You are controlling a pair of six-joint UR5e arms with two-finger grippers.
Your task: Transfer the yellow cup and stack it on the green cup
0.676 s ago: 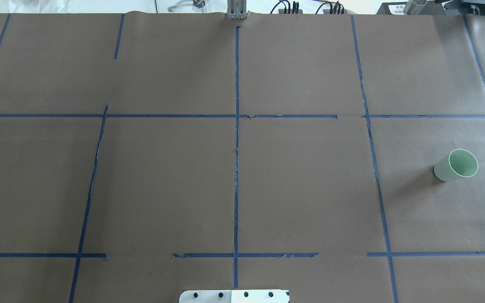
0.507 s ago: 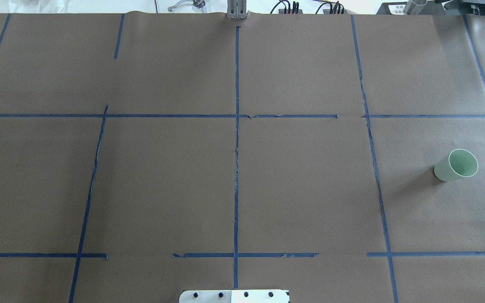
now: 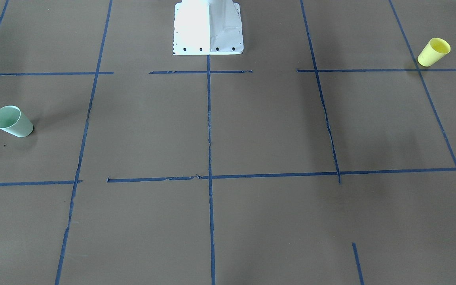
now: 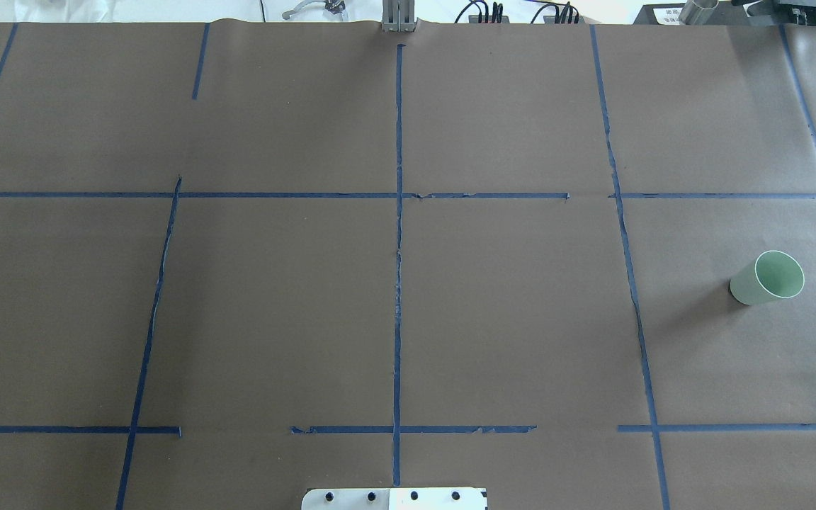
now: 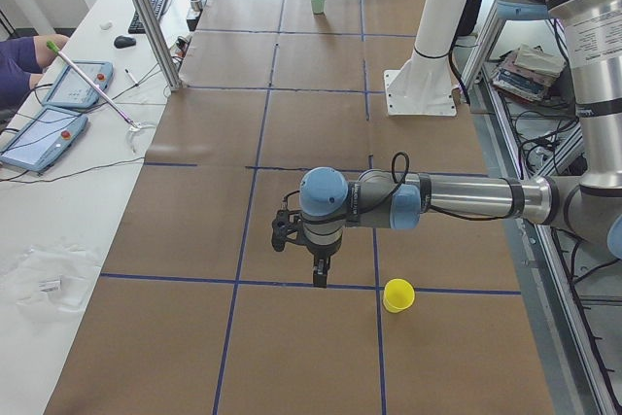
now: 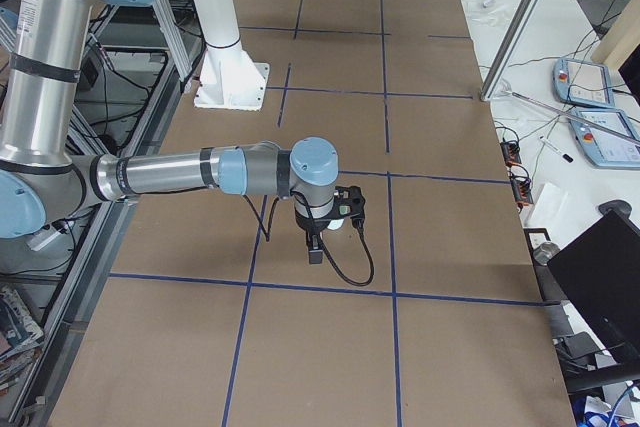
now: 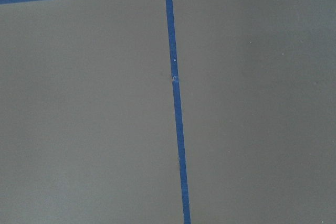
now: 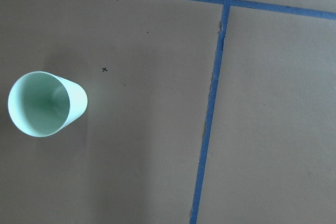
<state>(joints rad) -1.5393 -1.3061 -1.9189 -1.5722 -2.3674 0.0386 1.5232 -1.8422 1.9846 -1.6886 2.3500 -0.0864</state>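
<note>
The yellow cup [image 3: 434,51] stands upright on the brown paper at the robot's left end of the table, and also shows in the exterior left view [image 5: 397,294]. The green cup [image 4: 767,278] stands upright at the robot's right end, and shows in the right wrist view [image 8: 44,103] and the front-facing view [image 3: 12,121]. My left gripper [image 5: 319,277] points down above the table, a short way beside the yellow cup. My right gripper [image 6: 314,250] points down close to the green cup. Both show only in side views, so I cannot tell whether they are open or shut.
The white robot base [image 3: 208,27] stands at the table's robot-side edge in the middle. Blue tape lines [image 4: 398,212] divide the brown paper into a grid. A metal post [image 5: 146,17] and a side table with tablets [image 5: 58,114] are on the operators' side.
</note>
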